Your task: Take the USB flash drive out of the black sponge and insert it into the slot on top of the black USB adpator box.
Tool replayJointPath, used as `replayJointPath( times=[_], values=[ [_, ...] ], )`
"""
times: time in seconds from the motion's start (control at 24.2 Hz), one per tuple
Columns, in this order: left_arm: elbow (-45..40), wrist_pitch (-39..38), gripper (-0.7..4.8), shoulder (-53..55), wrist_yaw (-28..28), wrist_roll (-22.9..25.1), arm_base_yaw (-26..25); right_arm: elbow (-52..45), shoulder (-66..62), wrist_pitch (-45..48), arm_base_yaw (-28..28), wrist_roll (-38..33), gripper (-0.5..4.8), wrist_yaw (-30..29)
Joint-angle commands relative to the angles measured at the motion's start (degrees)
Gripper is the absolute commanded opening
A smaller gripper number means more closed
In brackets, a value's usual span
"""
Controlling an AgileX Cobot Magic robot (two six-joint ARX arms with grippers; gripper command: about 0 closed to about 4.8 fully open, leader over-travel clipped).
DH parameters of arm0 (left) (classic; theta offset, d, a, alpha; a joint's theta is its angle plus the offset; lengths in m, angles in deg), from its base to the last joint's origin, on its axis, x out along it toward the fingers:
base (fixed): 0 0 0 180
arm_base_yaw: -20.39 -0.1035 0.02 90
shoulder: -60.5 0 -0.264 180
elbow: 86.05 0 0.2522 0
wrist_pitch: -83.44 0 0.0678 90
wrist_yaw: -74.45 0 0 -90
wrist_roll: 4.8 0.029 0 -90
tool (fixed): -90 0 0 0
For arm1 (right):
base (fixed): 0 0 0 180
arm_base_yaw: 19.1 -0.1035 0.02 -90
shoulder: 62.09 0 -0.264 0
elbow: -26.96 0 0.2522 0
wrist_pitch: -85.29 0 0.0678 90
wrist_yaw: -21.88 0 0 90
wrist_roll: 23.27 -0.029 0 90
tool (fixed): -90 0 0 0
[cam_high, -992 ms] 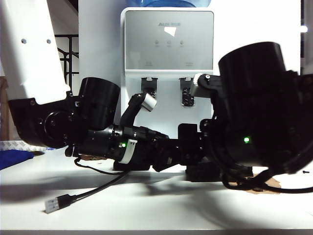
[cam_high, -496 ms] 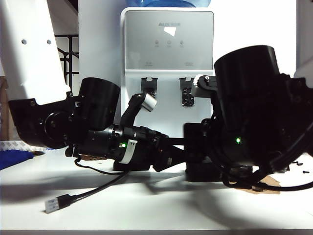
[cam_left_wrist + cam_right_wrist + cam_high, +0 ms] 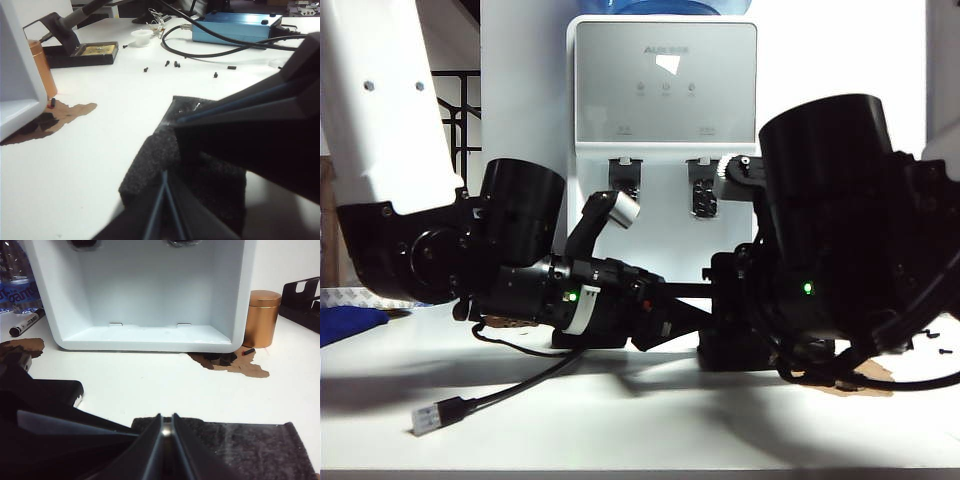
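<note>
In the right wrist view my right gripper [image 3: 166,421] is shut on the tiny silver USB flash drive [image 3: 166,430], at the edge of the black sponge [image 3: 240,446]. My left gripper [image 3: 170,148] is shut on the black sponge [image 3: 161,152], one finger above it and one below. In the exterior view both grippers meet low over the table, the left gripper [image 3: 695,303] reaching in from the left and the right gripper [image 3: 720,305] from the right. The black USB adpator box [image 3: 52,389] lies flat beside the sponge. Its slot is not visible. Its cable ends in a silver plug [image 3: 426,417].
A white water dispenser [image 3: 665,110] stands behind the arms, its base [image 3: 150,337] close ahead. Near it are a copper can [image 3: 261,317], brown patches [image 3: 235,364] and a marker pen [image 3: 27,322]. A blue box [image 3: 235,27], a black stand [image 3: 82,50] and loose screws [image 3: 175,64] lie further off.
The right gripper's fingers have shut on the flash drive. The right gripper shifted slightly to the right in the exterior view. The left arm has stayed still.
</note>
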Motion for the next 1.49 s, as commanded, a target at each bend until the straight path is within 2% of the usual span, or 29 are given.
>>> replayJointPath(
  times=[0.04, 0.17, 0.5, 0.54, 0.58, 0.7, 0.74, 0.95, 1.03, 1.2, 1.28, 1.4, 1.49],
  values=[
    [0.00, -0.59, -0.04, 0.24, 0.00, 0.31, -0.02, 0.11, 0.17, 0.72, -0.02, -0.24, 0.72, -0.66],
    [0.00, -0.59, -0.04, 0.24, -0.02, 0.31, -0.02, 0.15, 0.17, 0.72, -0.02, -0.24, 1.18, -0.66],
    [0.00, -0.68, -0.04, 0.24, -0.04, 0.37, -0.11, 0.85, -1.18, 0.07, 0.42, -4.57, 1.18, -1.07],
    [-0.02, -0.68, -0.04, 0.24, -0.13, 0.37, -0.22, 1.03, -1.18, -0.22, 0.50, -4.55, 0.99, -1.07],
    [-0.02, -0.70, -0.04, 0.24, 0.04, 0.37, -0.39, 1.27, -1.27, -0.17, 0.52, -4.52, 0.55, -1.05],
    [-0.02, -0.63, -0.04, 0.24, 0.00, 0.37, -0.46, 1.62, -1.38, -0.15, 0.52, -4.48, -0.04, -0.20],
    [-0.02, -0.63, -0.04, 0.24, 0.02, 0.37, -0.46, 1.62, -1.40, -0.15, 0.52, -4.46, -0.04, 1.46],
    [-0.02, -0.57, -0.04, 0.24, 0.02, 0.37, -0.46, 1.60, -1.38, 0.07, 0.50, -3.67, -0.04, 1.62],
    [-0.02, -0.57, -0.04, 0.24, 0.02, 0.35, -0.46, 1.60, -1.31, 0.81, 0.46, -1.66, -0.04, 1.44],
    [-0.02, 0.96, -0.04, 0.24, 0.04, 0.28, -0.48, 1.57, 3.21, 1.64, 0.37, 4.55, -0.04, -3.98],
    [-0.02, 1.57, -0.04, 0.24, 0.02, 0.28, -0.48, 1.57, 9.27, 1.66, 0.37, 5.88, -0.04, -3.52],
    [-0.02, 1.60, -0.04, 0.24, 0.02, 0.28, -0.72, 1.57, 20.22, 1.57, 0.74, 13.09, -0.04, -3.43],
    [-0.02, 1.60, -0.04, 0.24, -0.02, 0.28, -1.27, 1.55, 25.75, 1.51, 1.22, 14.38, -0.03, -5.70]
  ],
)
